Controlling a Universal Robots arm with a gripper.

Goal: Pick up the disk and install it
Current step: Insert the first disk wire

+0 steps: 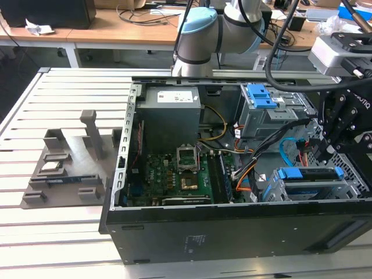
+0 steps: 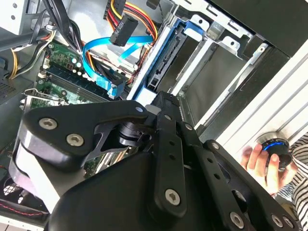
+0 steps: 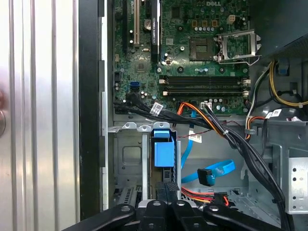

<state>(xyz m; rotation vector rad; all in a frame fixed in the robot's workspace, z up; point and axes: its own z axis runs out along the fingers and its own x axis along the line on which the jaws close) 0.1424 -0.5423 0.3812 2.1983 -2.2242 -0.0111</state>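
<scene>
Currently: disk [image 3: 163, 154] seated edgewise in bay, gripper [image 3: 166, 190] at 6 o'clock; fingers' state unclear (insertion step, seemingly).

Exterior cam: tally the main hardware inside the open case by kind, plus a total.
power supply: 1
motherboard: 1
drive cages: 2
disk, in blue carrier: 1
Total: 5

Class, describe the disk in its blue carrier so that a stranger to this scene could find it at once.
Start at the open black computer case lying on the slatted table. Go to the metal drive cage at its front corner on the exterior view's right, below the black gripper. The disk sits in that cage, its bright blue carrier edge setting it apart from the grey metal around it.
</scene>
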